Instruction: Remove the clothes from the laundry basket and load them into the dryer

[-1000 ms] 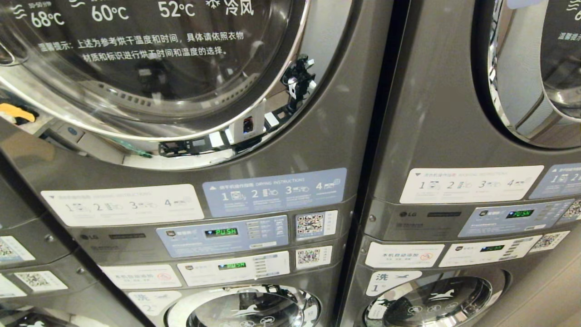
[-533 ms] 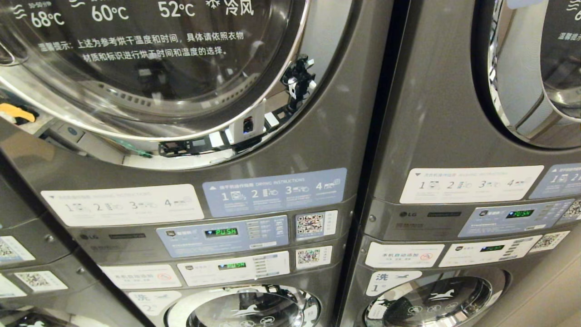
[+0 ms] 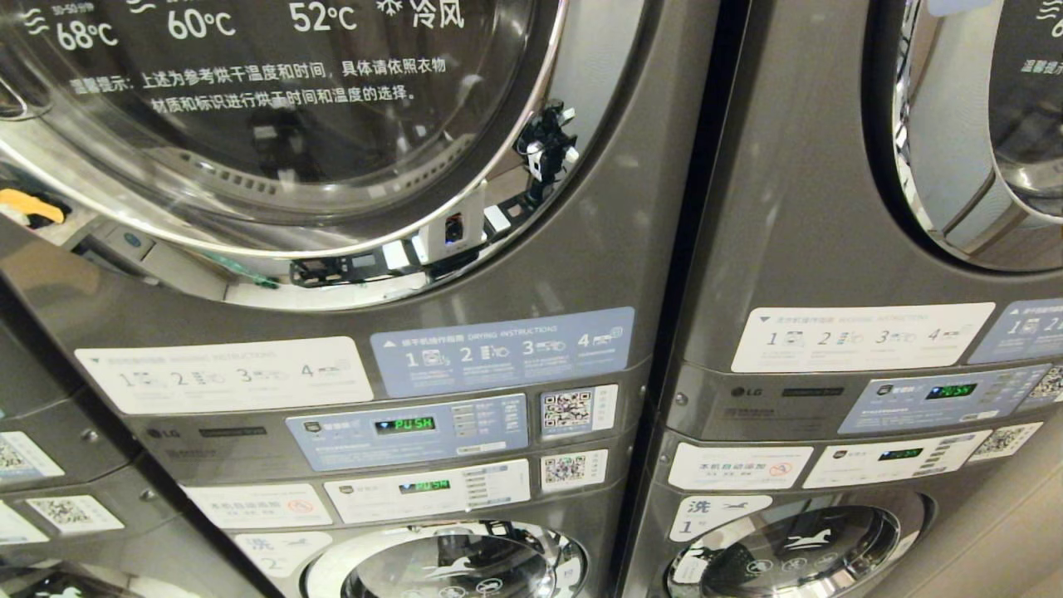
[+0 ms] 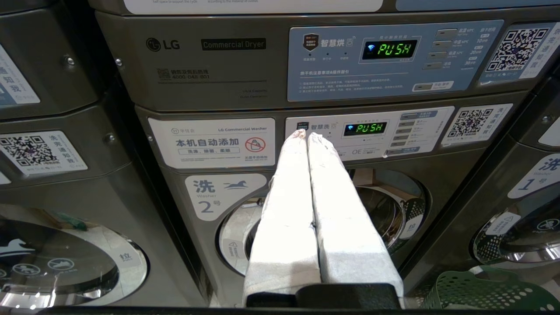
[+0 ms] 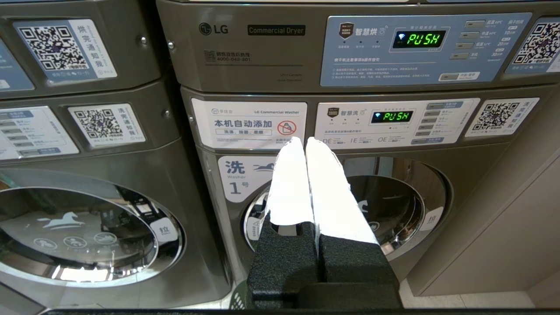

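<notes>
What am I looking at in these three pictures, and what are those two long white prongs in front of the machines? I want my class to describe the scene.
This is a laundry room seen by a robot with three cameras. One camera sits on its head and looks at stacked grey metal laundry machines: round glass dryer doors above, washers below. Neither arm shows there.

The other two cameras sit on the wrists, behind the pincers. The white prongs are the pincers' two fingers, wrapped in white covering. The left pincer and the right pincer are both shut, fingers pressed together, holding nothing, each pointing toward a washer's control panel.

A green plastic laundry basket with lattice holes shows partly, low beside the left arm. No clothes are visible.
</notes>
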Controlling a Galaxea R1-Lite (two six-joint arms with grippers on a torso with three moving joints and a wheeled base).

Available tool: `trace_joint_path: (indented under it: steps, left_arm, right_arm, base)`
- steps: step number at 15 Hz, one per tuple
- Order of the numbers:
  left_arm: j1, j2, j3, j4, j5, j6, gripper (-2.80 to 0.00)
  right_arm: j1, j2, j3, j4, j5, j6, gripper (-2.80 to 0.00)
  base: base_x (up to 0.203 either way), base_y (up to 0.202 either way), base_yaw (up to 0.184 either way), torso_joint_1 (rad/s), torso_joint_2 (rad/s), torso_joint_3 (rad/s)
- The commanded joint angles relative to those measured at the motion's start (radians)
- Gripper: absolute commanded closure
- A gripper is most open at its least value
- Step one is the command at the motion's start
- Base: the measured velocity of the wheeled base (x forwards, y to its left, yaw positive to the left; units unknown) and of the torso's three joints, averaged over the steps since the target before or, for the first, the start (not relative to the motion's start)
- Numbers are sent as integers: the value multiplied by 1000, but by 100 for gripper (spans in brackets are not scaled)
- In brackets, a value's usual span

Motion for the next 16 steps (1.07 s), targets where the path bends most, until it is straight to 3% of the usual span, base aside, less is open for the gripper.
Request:
trace_joint_path:
  steps: [1, 16]
  left_arm:
    - [0, 1, 2, 0, 0, 0, 0]
    - [0, 0, 2, 0, 0, 0, 0]
  right_arm:
    - [0, 0, 0, 0, 0, -1, 0]
    - [0, 0, 0, 0, 0, -1, 0]
  base:
    - [0, 0, 0, 0, 0, 0]
    - [0, 0, 0, 0, 0, 0]
